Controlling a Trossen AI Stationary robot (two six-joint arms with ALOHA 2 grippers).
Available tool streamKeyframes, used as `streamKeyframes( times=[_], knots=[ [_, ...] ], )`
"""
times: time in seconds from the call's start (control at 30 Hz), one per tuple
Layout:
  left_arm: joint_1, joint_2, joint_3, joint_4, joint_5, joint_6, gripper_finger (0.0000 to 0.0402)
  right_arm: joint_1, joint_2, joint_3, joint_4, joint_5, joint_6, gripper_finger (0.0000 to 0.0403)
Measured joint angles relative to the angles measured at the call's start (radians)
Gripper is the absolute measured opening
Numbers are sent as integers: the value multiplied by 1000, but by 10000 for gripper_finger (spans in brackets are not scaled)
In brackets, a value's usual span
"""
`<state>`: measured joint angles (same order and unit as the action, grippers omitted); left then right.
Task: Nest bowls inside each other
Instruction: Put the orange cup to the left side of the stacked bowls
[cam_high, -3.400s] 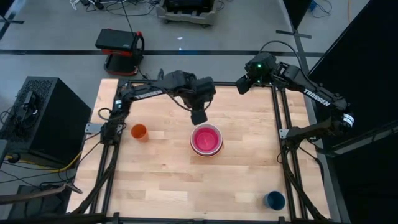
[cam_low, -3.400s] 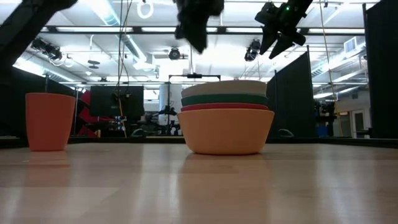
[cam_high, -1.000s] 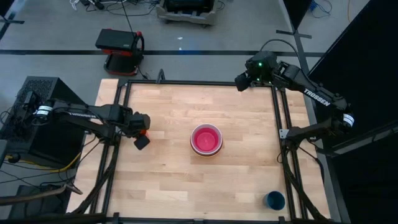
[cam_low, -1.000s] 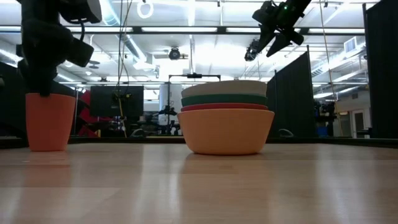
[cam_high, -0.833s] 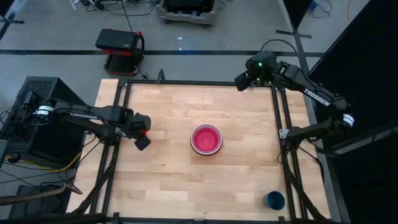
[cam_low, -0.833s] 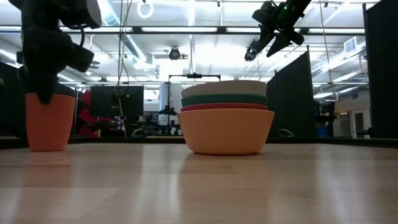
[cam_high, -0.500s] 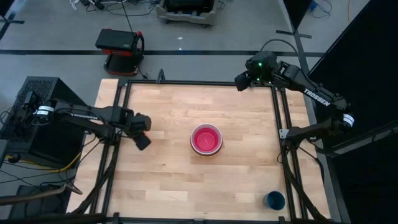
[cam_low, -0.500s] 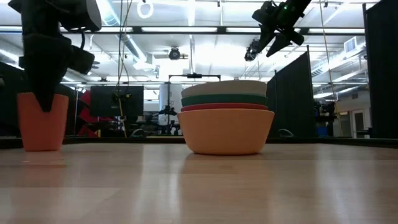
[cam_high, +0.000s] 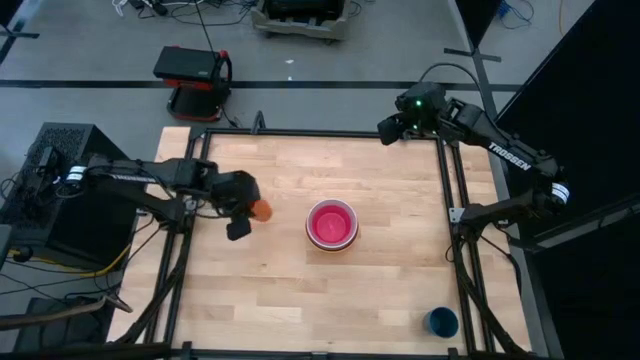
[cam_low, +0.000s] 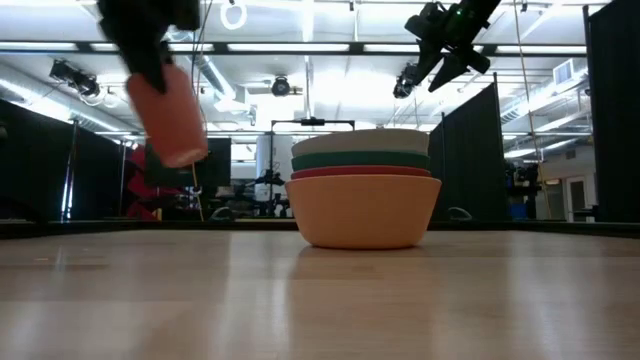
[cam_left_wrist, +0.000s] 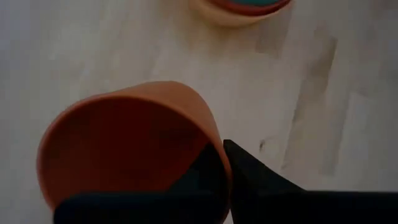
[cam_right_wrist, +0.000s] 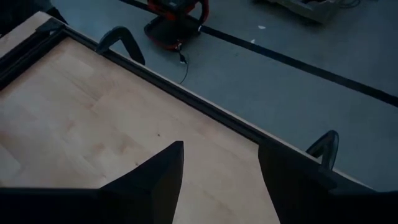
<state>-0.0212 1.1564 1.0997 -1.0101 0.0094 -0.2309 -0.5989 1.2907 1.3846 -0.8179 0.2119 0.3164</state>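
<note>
The bowls stand nested in one stack (cam_high: 332, 223) at mid-table: the magenta-pink one shows from above, and the low view shows a light orange bowl (cam_low: 363, 210) at the bottom with red-orange, teal and white rims above it. To the stack's left, my left gripper (cam_high: 241, 222) is shut on a small orange cup (cam_high: 260, 210), which hangs in the air (cam_low: 168, 118). My right gripper (cam_right_wrist: 221, 180) stands open and empty, high over the table's far right corner (cam_high: 388, 130). My left gripper pinches the cup's wall at its rim (cam_left_wrist: 219, 163), one finger inside (cam_left_wrist: 186, 186) the cup and one outside (cam_left_wrist: 261, 180). The fingers slant down from the table's left. The cup is lifted clear of the table and hangs tilted below them.
A small dark blue cup (cam_high: 441, 321) stands near the table's near right corner. Black frame rails run along the table's edges (cam_high: 450, 230). Bare wood lies between the stack and the near edge.
My left gripper has shut on the orange cup's rim. It has lifted the cup off the table and carried it up and toward the bowl stack. The cup, upright on the table before, now hangs tilted in the air.
</note>
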Motion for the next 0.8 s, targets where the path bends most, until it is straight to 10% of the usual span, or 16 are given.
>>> streamKeyframes(
  times=[0.8],
  knots=[
    [-114,390,97,-36,30,382,0,-8,0,0,-1,0,23,198]
  ],
)
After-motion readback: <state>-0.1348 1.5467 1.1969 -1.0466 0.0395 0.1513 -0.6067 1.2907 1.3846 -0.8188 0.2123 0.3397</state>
